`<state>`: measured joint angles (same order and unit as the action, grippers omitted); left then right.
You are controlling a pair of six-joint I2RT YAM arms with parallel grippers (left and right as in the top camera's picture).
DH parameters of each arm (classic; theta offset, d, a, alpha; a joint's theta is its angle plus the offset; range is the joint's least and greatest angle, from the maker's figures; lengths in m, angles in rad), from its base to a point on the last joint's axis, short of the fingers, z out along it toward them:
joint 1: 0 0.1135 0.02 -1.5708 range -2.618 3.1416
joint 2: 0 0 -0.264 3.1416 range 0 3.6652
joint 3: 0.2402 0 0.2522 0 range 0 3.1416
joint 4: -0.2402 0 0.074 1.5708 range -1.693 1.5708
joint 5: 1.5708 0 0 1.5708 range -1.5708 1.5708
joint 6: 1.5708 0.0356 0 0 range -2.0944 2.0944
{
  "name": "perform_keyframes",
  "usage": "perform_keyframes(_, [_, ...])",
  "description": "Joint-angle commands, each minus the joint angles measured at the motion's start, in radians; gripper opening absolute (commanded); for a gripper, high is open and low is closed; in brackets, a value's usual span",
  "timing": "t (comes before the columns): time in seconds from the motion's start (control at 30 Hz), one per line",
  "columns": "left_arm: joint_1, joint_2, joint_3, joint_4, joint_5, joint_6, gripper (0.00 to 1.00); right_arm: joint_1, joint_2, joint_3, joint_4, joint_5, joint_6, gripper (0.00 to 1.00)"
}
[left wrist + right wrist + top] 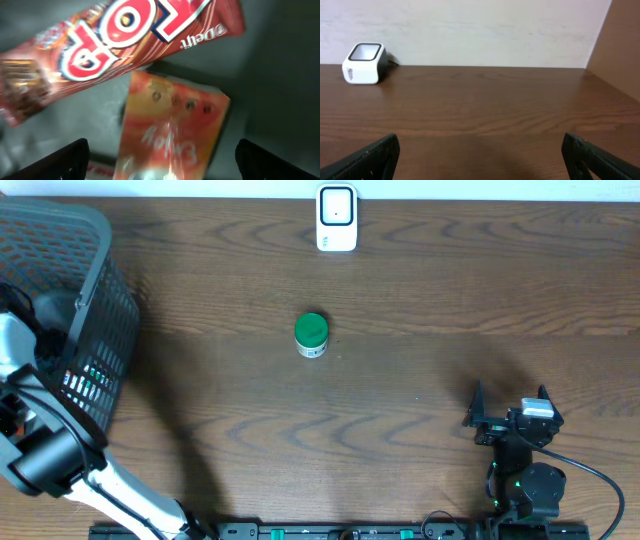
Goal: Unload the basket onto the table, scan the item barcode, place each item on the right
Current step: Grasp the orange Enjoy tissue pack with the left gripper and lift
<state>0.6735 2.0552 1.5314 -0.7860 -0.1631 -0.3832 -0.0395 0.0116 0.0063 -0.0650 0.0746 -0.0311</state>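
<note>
The white barcode scanner (337, 218) stands at the table's far edge and shows at the left of the right wrist view (365, 63). My left arm (50, 452) reaches into the dark mesh basket (95, 310). In the left wrist view my left gripper (161, 146) is open over an orange snack packet (172, 132), which lies between the wide-spread fingers without touching them. Above it lies a red snack wrapper (120, 37). My right gripper (510, 402) is open and empty near the front right, above bare wood (480, 145).
A small jar with a green lid (311, 334) stands upright mid-table, between the scanner and the front edge. The basket fills the left side of the table. The right arm's base (530, 485) sits at the front right edge.
</note>
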Motion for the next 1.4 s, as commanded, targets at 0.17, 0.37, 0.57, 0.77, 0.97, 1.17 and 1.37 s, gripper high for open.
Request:
perform_keyframes(0.17, [0.009, 0.064, 0.004, 0.019, -0.002, 0.019, 0.91, 0.01, -0.007, -0.001, -0.005, -0.005, -0.008, 0.99])
perform_keyframes(0.37, [0.012, 0.066, 0.002, 0.029, -0.002, 0.016, 0.63, 0.01, -0.007, -0.001, -0.005, -0.005, -0.007, 0.99])
perform_keyframes(0.57, [0.012, 0.056, 0.002, 0.008, -0.002, 0.016, 0.61, 0.01, -0.007, -0.001, -0.005, -0.005, -0.008, 0.99])
perform_keyframes(0.77, [0.012, -0.027, 0.006, -0.014, -0.002, 0.009, 0.55, 0.01, -0.007, -0.001, -0.005, -0.005, -0.008, 0.99])
perform_keyframes(0.97, [0.012, -0.196, 0.006, -0.02, -0.002, 0.005, 0.55, 0.01, -0.007, -0.001, -0.005, -0.005, -0.008, 0.99])
perform_keyframes(1.17, [0.012, -0.358, 0.006, -0.017, -0.002, 0.004, 0.54, 0.01, -0.007, -0.001, -0.005, -0.005, -0.007, 0.99])
perform_keyframes(1.37, [0.011, -0.517, 0.006, -0.02, 0.174, -0.008, 0.54, 0.01, -0.007, -0.001, -0.005, -0.005, -0.007, 0.99])
